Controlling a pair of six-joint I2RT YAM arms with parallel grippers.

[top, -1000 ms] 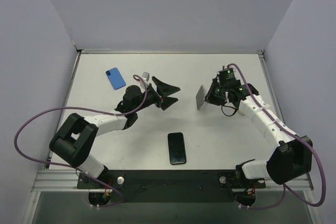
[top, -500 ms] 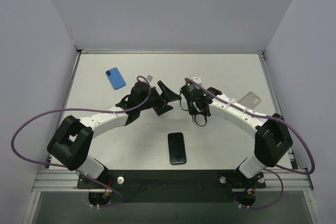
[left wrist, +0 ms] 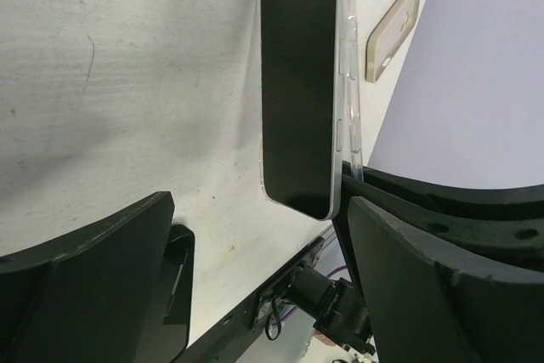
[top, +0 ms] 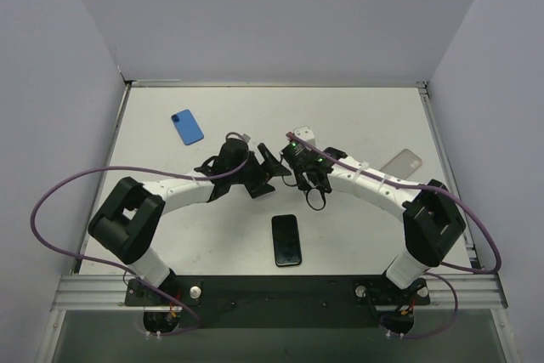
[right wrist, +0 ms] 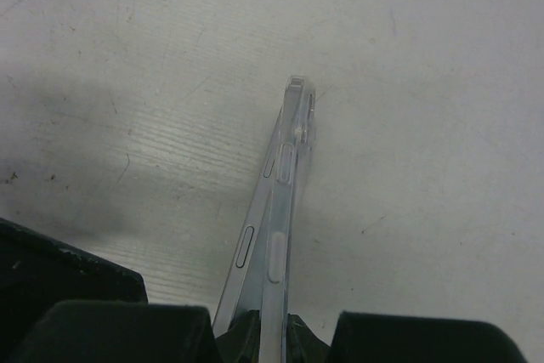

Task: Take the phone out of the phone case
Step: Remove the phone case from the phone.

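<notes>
The phone in its clear case (left wrist: 299,82) is held up on edge above the table, dark screen facing the left wrist camera. My right gripper (right wrist: 272,325) is shut on its lower end. In the right wrist view the phone's silver edge (right wrist: 255,227) stands a little off the clear case (right wrist: 285,184) near my fingers. My left gripper (left wrist: 259,210) is open, its fingers wide apart, with the phone's lower end just ahead, close to its right finger (left wrist: 442,278). In the top view both grippers meet at the table's middle, left (top: 272,169) and right (top: 296,161); the phone is hidden there.
A black phone (top: 286,240) lies flat near the front, below the grippers. A blue phone (top: 186,126) lies at the back left. A beige case (top: 401,160) lies at the right, also in the left wrist view (left wrist: 391,31).
My right arm has swung left and down, carrying the cased phone to my left gripper. My left gripper has shifted lower.
</notes>
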